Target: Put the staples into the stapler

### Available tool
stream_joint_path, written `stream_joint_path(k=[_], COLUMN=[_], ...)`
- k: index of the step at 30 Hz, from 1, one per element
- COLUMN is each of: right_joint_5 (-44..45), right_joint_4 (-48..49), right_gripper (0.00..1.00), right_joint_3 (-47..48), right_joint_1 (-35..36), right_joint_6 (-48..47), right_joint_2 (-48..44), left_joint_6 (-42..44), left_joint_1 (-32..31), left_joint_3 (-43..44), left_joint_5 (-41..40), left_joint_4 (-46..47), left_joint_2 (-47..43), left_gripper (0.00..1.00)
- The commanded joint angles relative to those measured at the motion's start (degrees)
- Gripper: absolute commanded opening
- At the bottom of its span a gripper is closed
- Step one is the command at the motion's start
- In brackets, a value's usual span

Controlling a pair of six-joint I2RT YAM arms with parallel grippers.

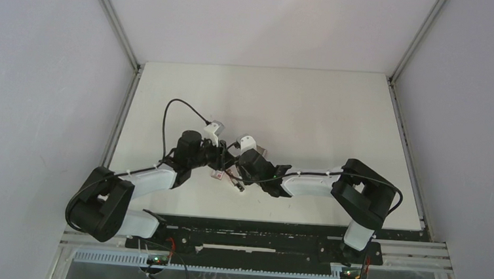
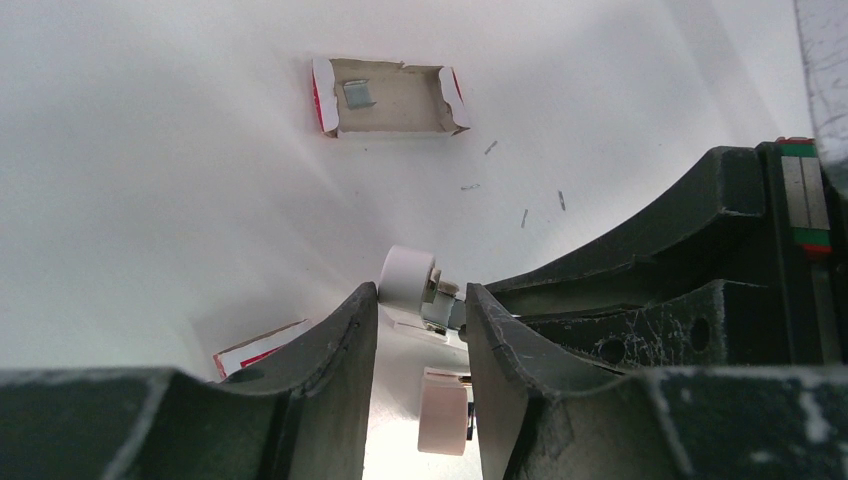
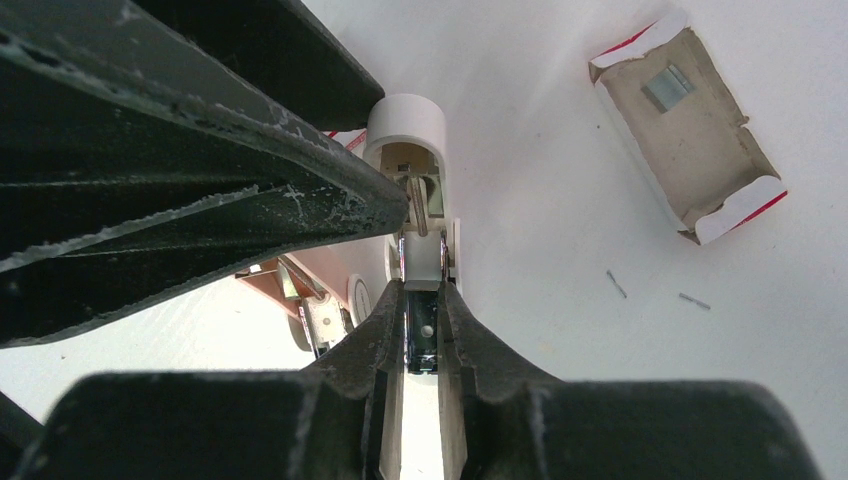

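Observation:
The stapler [image 2: 410, 280] is white with pink parts and is held open above the table between both grippers. My left gripper [image 2: 422, 295] is shut on its white round end, fingertips touching each side. My right gripper [image 3: 423, 295] is shut on the stapler's narrow black staple track [image 3: 422, 340], below the white end [image 3: 407, 125]. The open red-and-white staple box [image 2: 390, 97] lies beyond and holds a short staple strip [image 2: 358, 93]; the box also shows in the right wrist view [image 3: 690, 160]. In the top view both grippers meet at the table's middle [image 1: 228, 163].
Several loose staples [image 2: 525, 215] lie on the white table between the box and the stapler. A red-and-white box piece [image 2: 260, 347] lies beside my left finger. The right arm's black body [image 2: 650, 300] crowds the left gripper's right side. Walls enclose the table.

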Motion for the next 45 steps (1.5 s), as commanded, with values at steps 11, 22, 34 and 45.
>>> stream_joint_path(k=[11, 22, 34, 45], right_joint_5=[1.43, 1.28, 1.11, -10.19], right_joint_4=[-0.79, -1.80, -5.21, -16.31], right_gripper=[0.10, 0.30, 0.40, 0.41], right_joint_3=[1.93, 1.93, 1.93, 4.89], right_joint_1=[0.54, 0.68, 0.52, -12.80], right_joint_6=[2.20, 2.19, 1.91, -0.97], right_joint_2=[0.34, -0.72, -8.51, -15.01], left_joint_6=[1.91, 2.09, 2.33, 0.07], left_joint_1=[-0.37, -0.32, -0.31, 0.47], left_joint_3=[3.38, 3.54, -0.32, -11.82], left_joint_5=[0.56, 0.12, -3.39, -26.26], left_joint_4=[0.47, -0.07, 3.19, 3.54], left_joint_2=[0.42, 0.30, -6.00, -27.32], left_gripper=[0.41, 0.41, 0.44, 0.72])
